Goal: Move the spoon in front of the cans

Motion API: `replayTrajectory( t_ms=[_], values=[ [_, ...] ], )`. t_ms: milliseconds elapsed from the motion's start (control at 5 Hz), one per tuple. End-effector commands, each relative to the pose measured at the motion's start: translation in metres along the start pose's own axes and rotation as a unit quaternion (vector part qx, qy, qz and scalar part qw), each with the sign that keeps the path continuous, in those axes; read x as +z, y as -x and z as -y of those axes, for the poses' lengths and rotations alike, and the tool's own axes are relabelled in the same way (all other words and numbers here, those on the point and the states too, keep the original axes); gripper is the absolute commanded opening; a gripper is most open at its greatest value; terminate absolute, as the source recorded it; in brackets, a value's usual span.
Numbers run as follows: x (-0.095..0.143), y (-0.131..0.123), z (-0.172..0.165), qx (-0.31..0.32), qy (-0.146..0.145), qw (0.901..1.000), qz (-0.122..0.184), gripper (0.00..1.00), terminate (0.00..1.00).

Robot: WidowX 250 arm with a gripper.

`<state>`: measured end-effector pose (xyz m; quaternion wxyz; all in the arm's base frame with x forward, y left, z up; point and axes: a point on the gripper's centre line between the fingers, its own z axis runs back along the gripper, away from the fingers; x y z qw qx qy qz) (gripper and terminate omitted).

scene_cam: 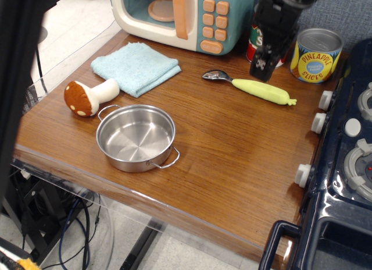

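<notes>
Placement looks done, as far as I can judge: the small toy spoon with shiny silver bowl and thick yellow-green plastic handle (250, 84) lies flat on the brown wooden worktop (232, 159), upper centre-right of frame, just on the near side of the two short toy tins: red-and-green one (254, 42) mostly hidden behind the arm, yellow-and-blue "Pineapple Slices" one (315, 54) to its right.

Spoon orientation: long axis runs roughly left-right across the frame, dropping slightly toward the right. Bowl points left, toward the folded teal cloth (136, 67); tapered handle tip points right, toward the dark toy stove (343, 153).

Black end effector (263, 63) hangs above the spoon's far side, in front of the red tin, apart from the spoon and holding nothing. Cannot tell whether its jaws are parted or closed; too dark and small.

What's left, probably: only pulling the arm clear.
</notes>
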<state>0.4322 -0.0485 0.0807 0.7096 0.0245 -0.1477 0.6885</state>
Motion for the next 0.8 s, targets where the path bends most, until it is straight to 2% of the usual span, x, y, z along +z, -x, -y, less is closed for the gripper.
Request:
replayTrajectory(
  t_ms=[0, 400, 600],
  values=[
    [0.0478, -0.0201, -0.0020, 0.020, 0.055, 0.9982, -0.009, 1.00, 0.00],
    [0.0478, -0.0201, -0.0020, 0.020, 0.055, 0.9982, -0.009, 1.00, 0.00],
    [0.0478, -0.0201, -0.0020, 0.020, 0.055, 0.9982, -0.009, 1.00, 1.00]
  ],
)
